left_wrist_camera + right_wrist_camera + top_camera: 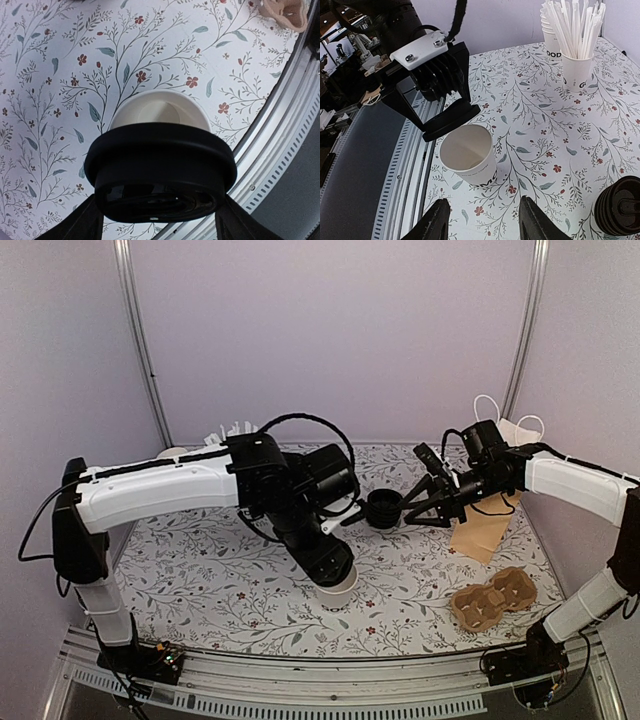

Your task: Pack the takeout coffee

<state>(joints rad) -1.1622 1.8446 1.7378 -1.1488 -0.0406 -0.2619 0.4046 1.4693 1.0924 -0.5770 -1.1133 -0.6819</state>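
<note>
A small white paper cup with dark print near its base stands open and lidless on the flowered table; it also shows in the top view and the left wrist view. My left gripper is shut on a round black lid and holds it tilted just above the cup's rim; the lid also shows in the right wrist view. In the top view the left gripper points down over the cup. My right gripper is open and empty, aimed at the cup from a distance.
A stack of black lids sits by the right gripper. A brown paper bag and a cardboard cup carrier lie at the right. A cup of straws and stacked cups stand at the back left.
</note>
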